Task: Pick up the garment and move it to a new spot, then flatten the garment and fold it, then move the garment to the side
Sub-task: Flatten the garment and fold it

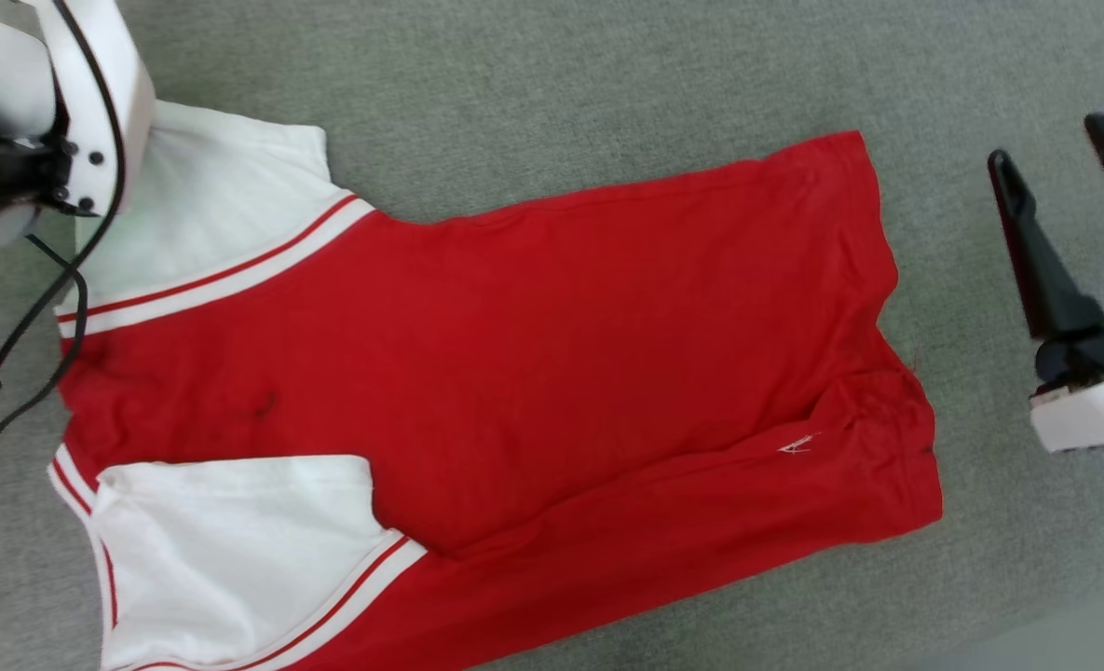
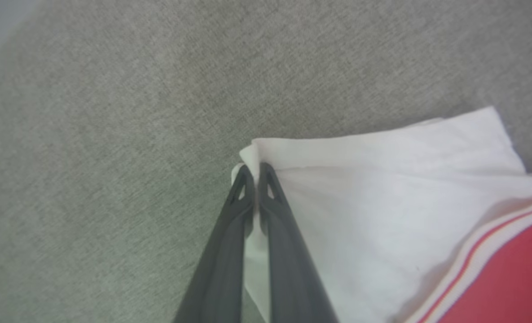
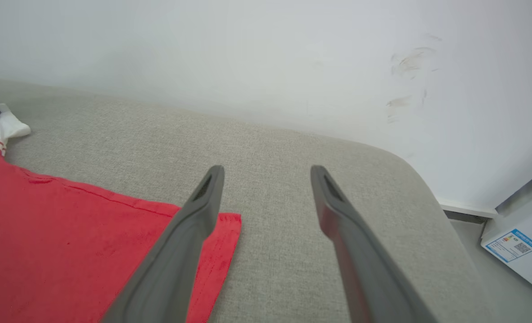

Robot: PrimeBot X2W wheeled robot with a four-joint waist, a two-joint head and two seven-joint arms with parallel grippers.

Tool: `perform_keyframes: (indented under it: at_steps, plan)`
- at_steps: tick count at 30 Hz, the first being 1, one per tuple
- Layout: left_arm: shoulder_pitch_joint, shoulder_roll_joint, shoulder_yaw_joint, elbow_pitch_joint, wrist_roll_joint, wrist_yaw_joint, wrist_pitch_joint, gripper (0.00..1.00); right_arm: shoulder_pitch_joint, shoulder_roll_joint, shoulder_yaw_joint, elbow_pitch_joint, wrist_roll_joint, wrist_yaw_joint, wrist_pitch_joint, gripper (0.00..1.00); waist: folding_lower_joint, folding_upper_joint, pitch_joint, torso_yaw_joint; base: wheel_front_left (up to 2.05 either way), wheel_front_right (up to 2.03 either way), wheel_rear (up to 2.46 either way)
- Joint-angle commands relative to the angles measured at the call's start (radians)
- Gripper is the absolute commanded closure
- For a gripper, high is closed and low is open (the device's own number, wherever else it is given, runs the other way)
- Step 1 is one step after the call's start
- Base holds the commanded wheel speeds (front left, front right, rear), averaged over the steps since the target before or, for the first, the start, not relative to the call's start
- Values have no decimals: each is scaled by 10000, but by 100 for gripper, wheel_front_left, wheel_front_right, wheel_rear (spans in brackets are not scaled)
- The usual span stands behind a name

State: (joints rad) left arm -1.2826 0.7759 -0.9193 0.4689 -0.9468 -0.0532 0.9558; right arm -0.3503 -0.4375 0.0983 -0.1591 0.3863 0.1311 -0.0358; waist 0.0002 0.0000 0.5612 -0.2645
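The garment (image 1: 514,354), a red shirt with white short sleeves and red-white striped trim, lies on the grey cushion with its near side and near sleeve folded in over the body, sleeves to the left and hem to the right. My left gripper (image 2: 253,170) is shut on the outer corner of the far white sleeve (image 2: 382,211), with cloth bunched between its tips. In the head view the left arm's pale wrist (image 1: 95,93) hangs over that sleeve (image 1: 225,205). My right gripper (image 1: 1047,140) stands open, off the cloth, to the right of the hem. Its fingers (image 3: 203,211) hover beside the hem's far corner (image 3: 227,224) with nothing between them.
The grey upholstered surface (image 1: 607,75) runs around the shirt on all sides. A white wall (image 3: 248,58) stands behind it. A white box with a blue label (image 3: 515,246) sits past the rounded corner. A black cable (image 1: 11,354) dangles from the left arm.
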Motion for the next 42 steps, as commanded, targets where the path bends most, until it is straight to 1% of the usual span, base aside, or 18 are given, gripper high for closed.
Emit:
perform_keyframes:
  at_steps: [1,5,10,12,15,19,23,25,29,33,35,36,37,42]
  plan:
    - [199,16,-91,46,74,-52,-17,100,-221,-215,65,-84,52,-6,219,0,-2,0,-183,149,0,0,0]
    - [111,-326,-107,-169,79,-258,-475,100,-988,-1534,718,-119,631,-8,2024,0,-2,0,-559,481,0,0,0]
    - [52,-633,-248,-479,180,-432,-875,100,-2234,-3132,2082,317,1834,-8,4825,0,-2,0,-805,923,0,0,0]
    - [-12,-780,-287,-641,211,-494,-997,100,-2804,-3609,2758,563,2406,-8,5956,0,-2,0,-818,1111,0,0,0]
    - [-111,-875,-369,-881,285,-539,-1081,100,-3785,-4070,3771,947,3047,-8,7423,0,-2,0,-768,1342,0,0,0]
    - [-246,-1036,-514,-1233,388,-600,-1176,100,-5006,-4148,4873,1691,3654,-8,8870,0,-2,0,-595,1666,0,0,0]
    - [-424,-1160,-590,-1499,496,-642,-1309,100,-5923,-3861,5639,2517,4051,-8,9656,0,-2,0,-392,1949,0,0,0]
    - [-471,-1203,-628,-1592,540,-660,-1347,100,-6187,-3721,5956,2952,4125,-8,9783,0,-2,0,-284,2079,0,0,0]
    - [-617,-1265,-699,-1768,607,-686,-1447,100,-6460,-3497,6720,3661,4045,-8,9551,0,-2,0,-64,2278,0,0,0]
    - [-686,-1261,-762,-1833,605,-709,-1553,100,-6131,-3340,7835,4280,4269,-5,9454,0,-2,0,104,2377,0,0,0]
    - [-699,-1242,-789,-1802,582,-715,-1615,100,-6060,-3303,8233,4491,4490,9,9318,0,-2,0,135,2385,0,0,0]
    - [-686,-1229,-790,-1766,555,-720,-1679,100,-6108,-3276,8305,4577,4571,8,9117,60,-2,0,124,2380,0,0,0]
    - [-644,-1203,-798,-1721,536,-726,-1717,100,-6246,-3280,8342,4632,4597,6,8907,100,-2,0,82,2364,0,0,0]
    - [-279,-1049,-919,-1631,488,-744,-2184,100,-6877,-3474,8236,4982,4743,-9,7558,100,-2,0,-444,2332,0,0,0]
